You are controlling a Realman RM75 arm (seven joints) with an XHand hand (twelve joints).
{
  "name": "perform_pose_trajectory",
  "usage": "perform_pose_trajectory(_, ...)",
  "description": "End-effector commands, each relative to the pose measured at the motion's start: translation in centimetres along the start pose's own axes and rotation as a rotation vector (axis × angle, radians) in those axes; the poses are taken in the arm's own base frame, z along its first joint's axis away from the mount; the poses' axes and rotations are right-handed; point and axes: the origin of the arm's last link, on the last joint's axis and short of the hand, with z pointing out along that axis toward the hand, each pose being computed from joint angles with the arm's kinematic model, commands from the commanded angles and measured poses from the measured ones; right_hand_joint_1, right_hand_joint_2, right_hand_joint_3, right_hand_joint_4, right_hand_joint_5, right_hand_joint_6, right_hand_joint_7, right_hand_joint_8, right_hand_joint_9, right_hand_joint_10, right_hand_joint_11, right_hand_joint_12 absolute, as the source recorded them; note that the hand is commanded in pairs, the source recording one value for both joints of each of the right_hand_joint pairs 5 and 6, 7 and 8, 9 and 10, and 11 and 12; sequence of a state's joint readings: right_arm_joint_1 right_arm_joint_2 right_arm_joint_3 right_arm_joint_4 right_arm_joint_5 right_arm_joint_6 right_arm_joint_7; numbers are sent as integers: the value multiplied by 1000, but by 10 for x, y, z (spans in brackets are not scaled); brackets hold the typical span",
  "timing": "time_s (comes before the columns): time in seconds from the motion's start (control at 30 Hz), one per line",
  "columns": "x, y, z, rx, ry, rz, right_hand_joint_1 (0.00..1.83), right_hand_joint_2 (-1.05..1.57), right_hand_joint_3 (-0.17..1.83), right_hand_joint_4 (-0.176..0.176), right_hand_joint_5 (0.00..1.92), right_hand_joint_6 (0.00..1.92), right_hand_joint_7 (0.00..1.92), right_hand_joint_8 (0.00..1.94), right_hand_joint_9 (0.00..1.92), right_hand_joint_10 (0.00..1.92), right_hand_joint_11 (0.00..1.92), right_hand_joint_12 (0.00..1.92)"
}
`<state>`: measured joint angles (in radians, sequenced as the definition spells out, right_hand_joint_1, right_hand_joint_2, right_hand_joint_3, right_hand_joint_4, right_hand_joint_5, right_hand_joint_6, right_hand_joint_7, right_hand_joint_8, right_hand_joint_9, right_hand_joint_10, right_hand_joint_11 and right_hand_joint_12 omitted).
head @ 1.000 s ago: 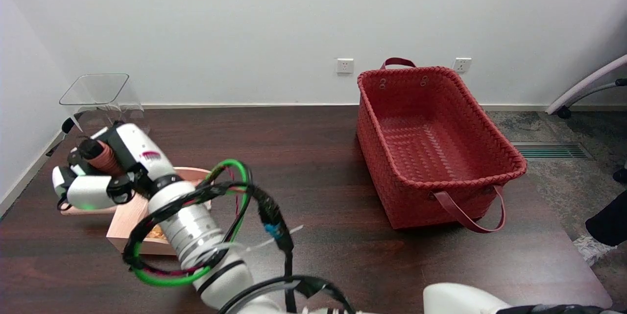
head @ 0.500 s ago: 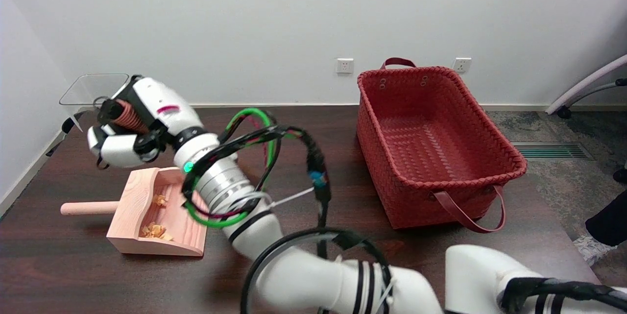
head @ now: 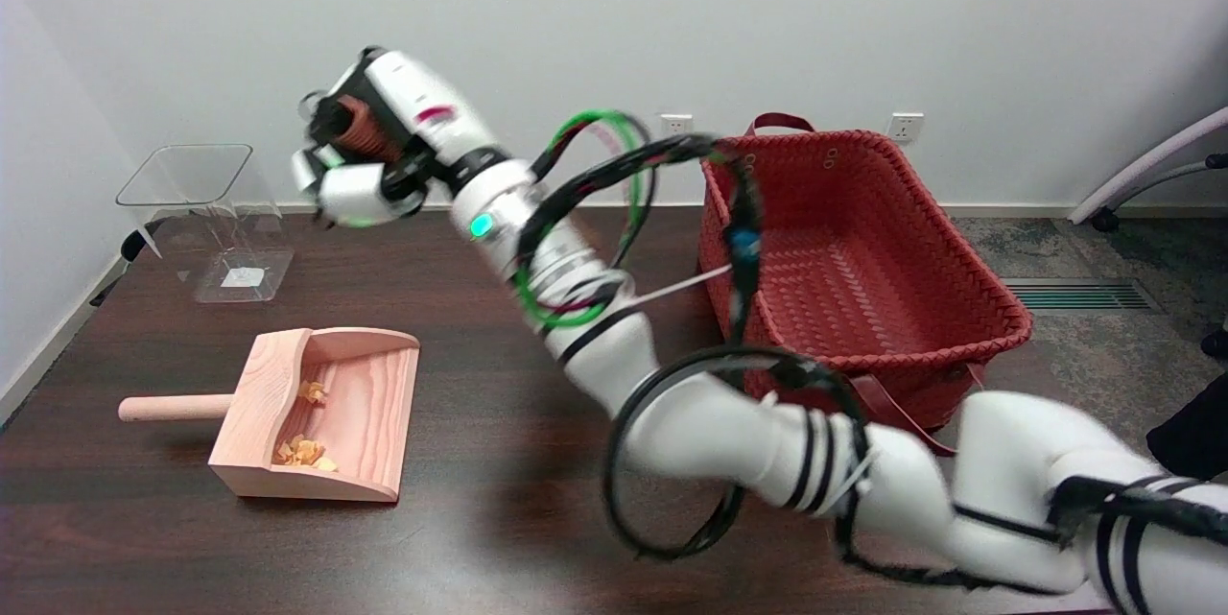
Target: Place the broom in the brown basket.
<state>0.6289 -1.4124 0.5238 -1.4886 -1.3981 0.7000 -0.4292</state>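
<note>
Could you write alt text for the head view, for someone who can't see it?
A white robot arm reaches across a dark table, its right hand raised in the air gripping a reddish-brown broom. To the right stands an empty red basket; at lower left lies a wooden dustpan holding a few scraps, with a clear container behind it.

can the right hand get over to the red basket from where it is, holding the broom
Probably yes. The right hand grips the broom raised well above the table, and nothing stands between it and the red basket, whose open top looks empty.
</note>
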Motion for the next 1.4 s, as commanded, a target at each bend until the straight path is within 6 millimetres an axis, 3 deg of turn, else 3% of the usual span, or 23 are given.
perform_pose_trajectory(0.03,145,38,-7,-13,159,-124,1237,1172,906,0,1920,1920,1920,1920,1920,1920,1920,1920)
perform_pose_trajectory(0.33,216,71,-34,-109,303,-24,1236,1176,897,0,1920,1920,1920,1920,1920,1920,1920,1920)
perform_pose_trajectory(0.53,240,88,-53,-155,377,11,1233,1178,891,0,1920,1920,1920,1920,1920,1920,1920,1920)
perform_pose_trajectory(0.7,248,102,-68,-192,415,67,1233,1176,885,0,1920,1920,1920,1920,1920,1920,1920,1920)
perform_pose_trajectory(0.97,236,126,-89,-277,439,156,1229,1174,897,0,1920,1920,1920,1920,1920,1920,1920,1920)
perform_pose_trajectory(1.2,211,123,-108,-320,406,233,1223,1188,903,0,1920,1920,1920,1920,1920,1920,1920,1920)
perform_pose_trajectory(1.4,198,132,-128,-376,424,211,1221,1192,906,0,1920,1920,1920,1920,1920,1920,1920,1920)
